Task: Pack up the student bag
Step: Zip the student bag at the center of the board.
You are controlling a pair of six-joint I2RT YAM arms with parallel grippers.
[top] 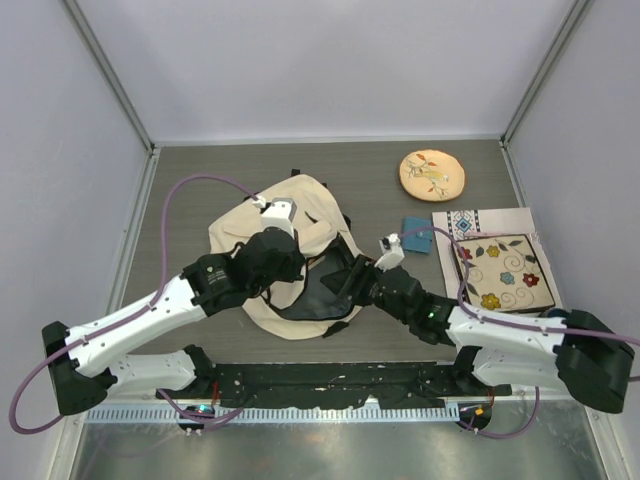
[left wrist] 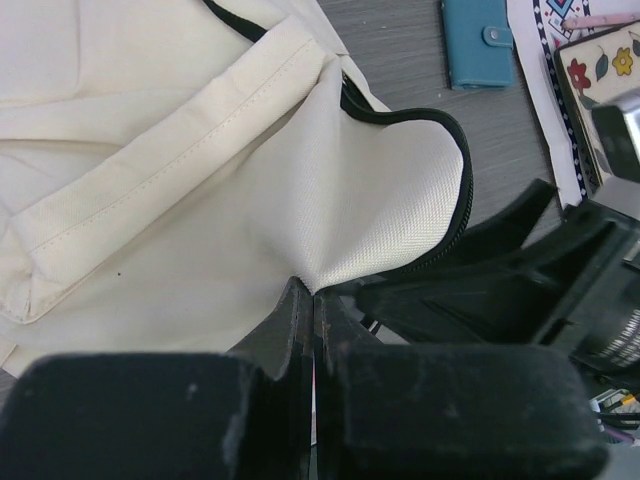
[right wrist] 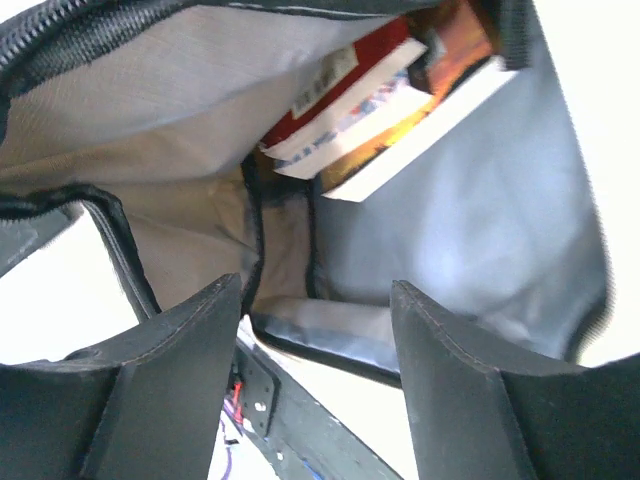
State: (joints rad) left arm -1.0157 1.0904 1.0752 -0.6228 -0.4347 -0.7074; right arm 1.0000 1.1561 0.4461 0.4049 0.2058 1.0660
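The cream student bag point(top: 300, 200) lies in the middle of the table with its dark zipped mouth facing the right arm. My left gripper point(top: 300, 268) is shut on the bag's cream fabric beside the zipper rim point(left wrist: 455, 130), and the cloth rises from its fingertips point(left wrist: 315, 295). My right gripper point(top: 345, 283) is open at the bag's mouth, nothing between its fingers point(right wrist: 190, 340). Past them I see the grey lining point(right wrist: 480, 220), and three books point(right wrist: 390, 110) lie deep inside the bag.
A teal wallet point(top: 417, 236) lies on the table right of the bag, also in the left wrist view point(left wrist: 478, 40). A round tan embroidered disc point(top: 432, 173) sits at the back right. A floral patterned mat point(top: 503, 265) lies on the right.
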